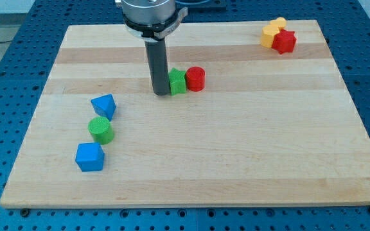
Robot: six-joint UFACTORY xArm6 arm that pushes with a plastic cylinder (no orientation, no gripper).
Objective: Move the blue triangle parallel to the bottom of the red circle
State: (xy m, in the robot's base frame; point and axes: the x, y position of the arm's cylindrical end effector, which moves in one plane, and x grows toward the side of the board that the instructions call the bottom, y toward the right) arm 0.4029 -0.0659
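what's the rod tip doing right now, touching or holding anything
My tip: holds nothing, sits against the green block's left side; the red circle is just beyond.

We see a pale wooden board (236,154) carrying a blue triangle (103,106), green cylinder (100,129) and blue cube (89,157) at the view's left, a green star (178,81) touching a red cylinder (195,78) near centre, and yellow (272,32) and red (284,42) blocks at the top right.

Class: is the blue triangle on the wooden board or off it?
On it: the blue triangle rests on the board, left of my tip.
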